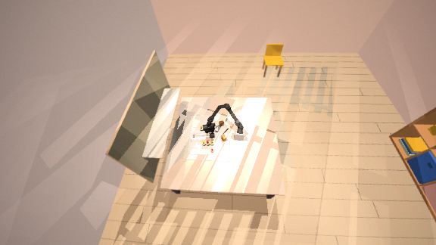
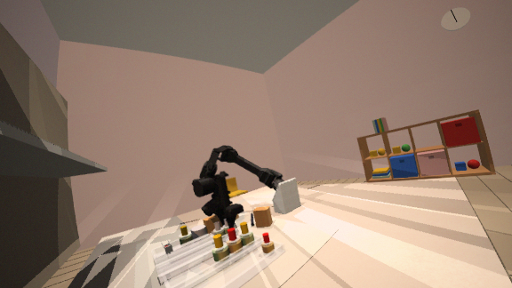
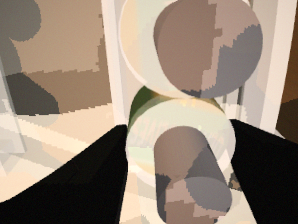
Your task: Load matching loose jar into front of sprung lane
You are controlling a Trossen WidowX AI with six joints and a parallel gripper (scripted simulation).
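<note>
My gripper [image 3: 176, 131] [image 2: 231, 223] is shut on a jar [image 3: 172, 145] with a pale shoulder, dark green glass and a cylindrical cap in shade. The fingers press on both sides of it. A second jar [image 3: 192, 45] with a wide round cap stands directly beyond it in the wrist view, touching or nearly so. Pale lane walls [image 3: 113, 75] [image 3: 283, 65] run along both sides of this row. The pusher plate, the front stop and the bases of both jars are hidden. In the top and exterior views the arm covers most of the held jar.
A clear rack [image 2: 178, 263] has a yellow-capped jar [image 2: 218, 250], a red-capped jar [image 2: 232, 241] and another yellow-capped jar [image 2: 244, 236] close by. A small red-capped jar [image 2: 267, 245] stands right. A yellow-capped jar [image 2: 184, 235] stands left. A brown block [image 2: 262, 217] is near the arm's base.
</note>
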